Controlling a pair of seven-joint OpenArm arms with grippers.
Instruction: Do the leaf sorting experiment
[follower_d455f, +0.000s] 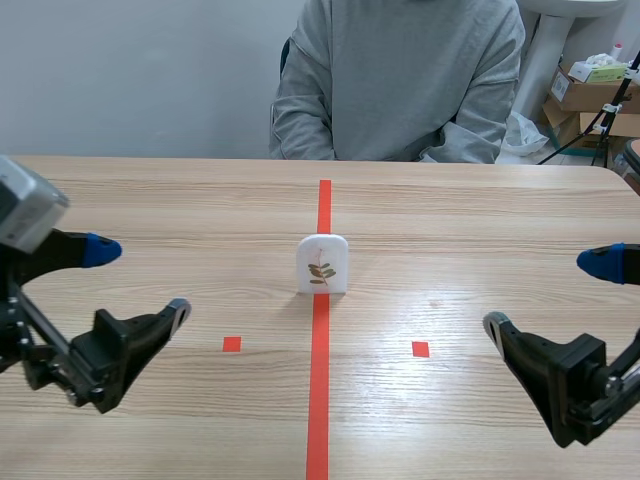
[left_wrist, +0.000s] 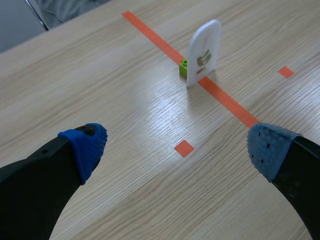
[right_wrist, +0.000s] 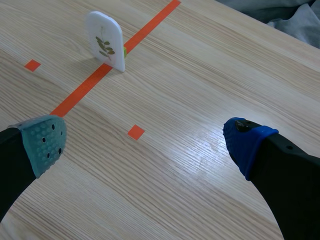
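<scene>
**Card dead ahead, between 2 open grippers**

Your left gripper (follower_d455f: 141, 281) is spread wide and holds nothing; the same goes for your right gripper (follower_d455f: 546, 293). Both hover low over the table (follower_d455f: 150, 200), each out to its own side.

The leaf card (follower_d455f: 322, 264) stands upright on the red line (follower_d455f: 318, 400), well ahead of both grippers and midway between them. From the left gripper it lies forward and off toward the right finger. From the right gripper it lies forward and off toward the left finger. Neither arm looks clearly nearer, so I judge the choice of arm open until you know which side this leaf belongs to.

The card's printed face looks back at you, its tall axis is vertical, and its width runs from one gripper toward the other. Its thin edges therefore point roughly at each arm. A green block (left_wrist: 183, 68) sits at its foot on the far side, touching it, likely its stand.

To pinch it you would probably come in from the side with the fingers across the flat faces. A person (follower_d455f: 400, 80) sits beyond the card
</scene>
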